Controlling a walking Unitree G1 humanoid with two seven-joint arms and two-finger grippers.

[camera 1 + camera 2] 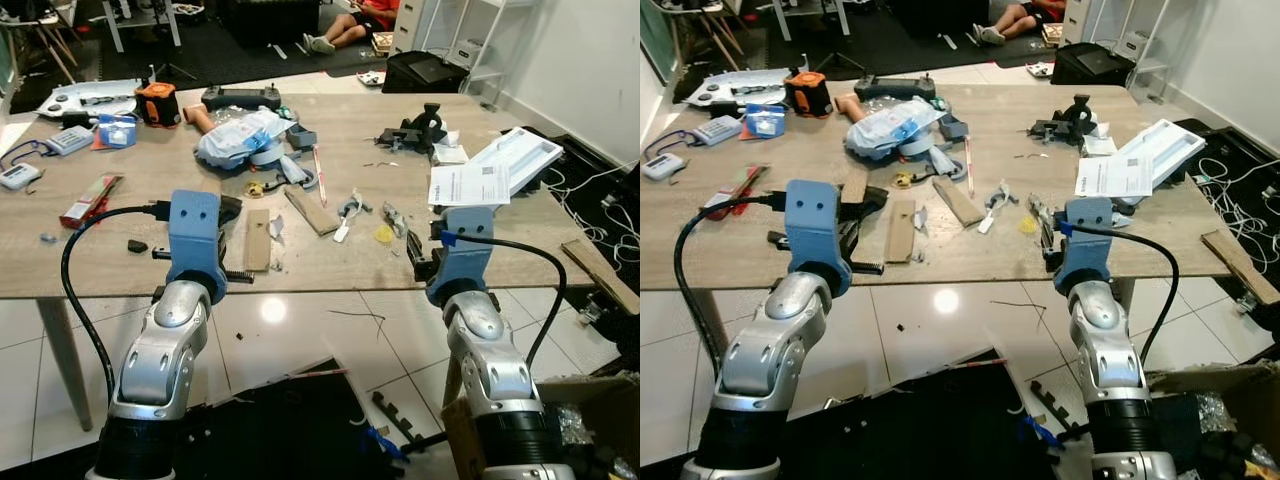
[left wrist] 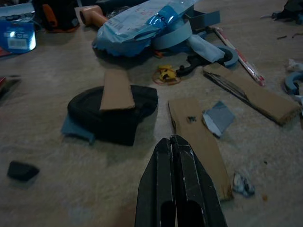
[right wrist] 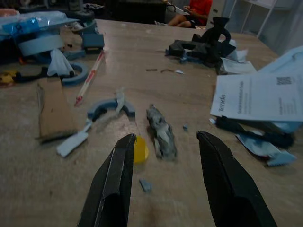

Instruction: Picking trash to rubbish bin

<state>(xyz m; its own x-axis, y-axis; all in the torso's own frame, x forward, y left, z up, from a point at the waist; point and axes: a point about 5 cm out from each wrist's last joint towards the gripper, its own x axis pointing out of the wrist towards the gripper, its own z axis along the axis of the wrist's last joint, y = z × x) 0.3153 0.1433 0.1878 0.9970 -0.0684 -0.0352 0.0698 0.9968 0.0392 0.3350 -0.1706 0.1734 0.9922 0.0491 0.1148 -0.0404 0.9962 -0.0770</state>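
I have both arms raised at the near edge of the desk [image 1: 330, 270], which is littered with trash. My left gripper [image 2: 176, 142] has its jaws pressed together, holding nothing, hovering well above the desk, to the left of a strip of brown cardboard [image 2: 199, 142]. Beside that strip, a black pouch [image 2: 111, 111] lies with another cardboard piece on top of it. My right gripper [image 3: 163, 142] has its jaws spread wide and empty, above a crumpled grey wrapper [image 3: 160, 130] and a small yellow scrap [image 3: 140, 148] touching it. To the left of the wrapper sit a curved blue piece [image 3: 110, 108] and a longer cardboard slab [image 3: 53, 108]. A blue plastic bag [image 1: 240, 138] lies toward the far side of the desk, and white papers [image 1: 470, 183] near its right end.
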